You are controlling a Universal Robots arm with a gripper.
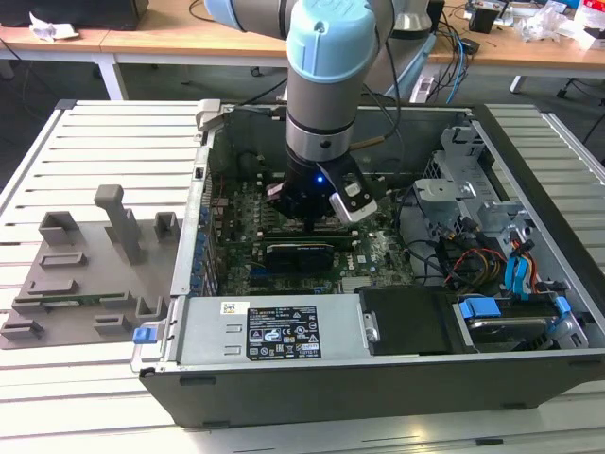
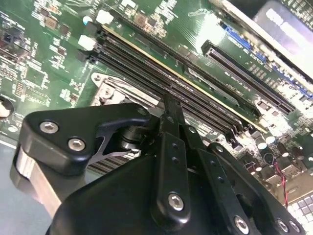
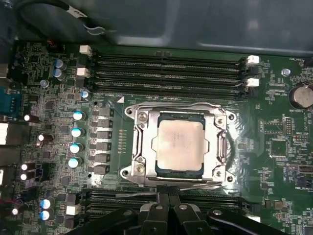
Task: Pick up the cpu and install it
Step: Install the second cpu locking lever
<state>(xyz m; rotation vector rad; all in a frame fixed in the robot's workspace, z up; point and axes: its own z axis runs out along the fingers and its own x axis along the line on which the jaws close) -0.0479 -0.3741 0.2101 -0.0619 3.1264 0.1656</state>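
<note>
The cpu (image 3: 178, 144), a flat silvery square chip, lies seated in the metal-framed socket (image 3: 139, 147) on the green motherboard (image 3: 49, 98) in the first wrist view. My gripper (image 3: 164, 198) hovers just beside the socket's edge, with its black fingers closed together and nothing between them. In the second wrist view the gripper (image 2: 168, 105) points down at the board next to the socket's corner (image 2: 105, 90). The exterior view has the arm reaching down into the open computer case, with the gripper (image 1: 307, 213) low over the board.
Rows of memory slots (image 3: 168, 73) flank the socket on two sides. Case walls, a power supply (image 1: 274, 326) and a drive cage (image 1: 473, 194) surround the board. A grey plastic tray (image 1: 76, 274) with upright holders lies at the exterior view's left, on the slatted table.
</note>
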